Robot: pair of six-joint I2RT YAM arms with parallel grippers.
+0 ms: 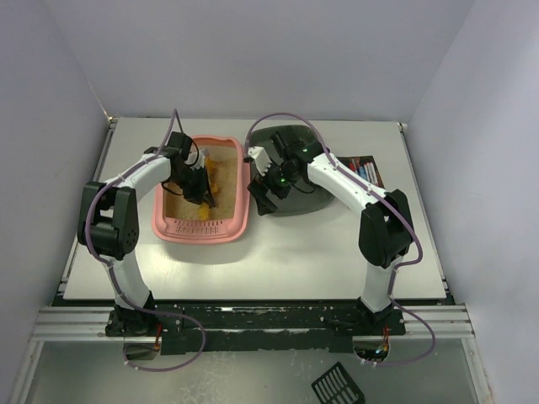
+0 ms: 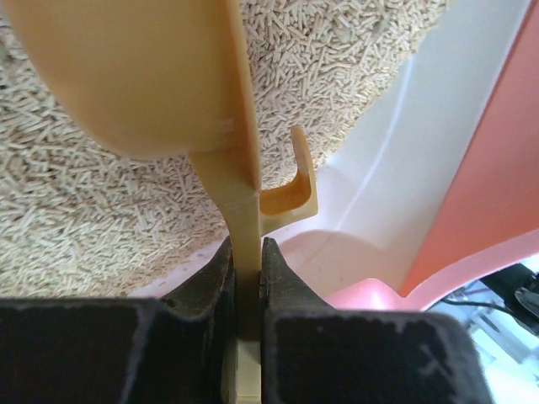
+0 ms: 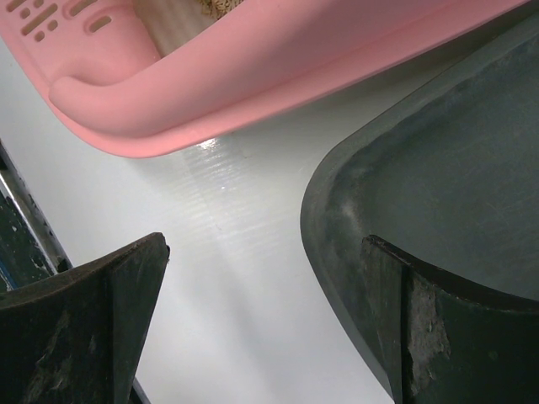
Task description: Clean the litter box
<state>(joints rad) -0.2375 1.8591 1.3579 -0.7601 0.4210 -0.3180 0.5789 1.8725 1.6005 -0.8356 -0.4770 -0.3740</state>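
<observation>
The pink litter box (image 1: 240, 220) with tan litter (image 2: 76, 210) sits left of centre on the table. My left gripper (image 1: 199, 187) is inside it, shut on the handle of a yellow scoop (image 2: 143, 76), whose bowl hangs over the litter; the jaws (image 2: 246, 252) pinch the thin handle. The scoop also shows in the top view (image 1: 216, 175). My right gripper (image 1: 264, 192) is open and empty at the near-left corner of the dark grey tray (image 1: 295, 143). In the right wrist view (image 3: 265, 252) one finger stands over the tray's rim (image 3: 337, 194), the other over bare table, with the litter box rim (image 3: 253, 76) beyond.
A flat dark pack with coloured items (image 1: 364, 171) lies right of the grey tray. A black slotted piece (image 1: 338, 385) lies on the floor below the table's near edge. Walls close in the table at back and both sides.
</observation>
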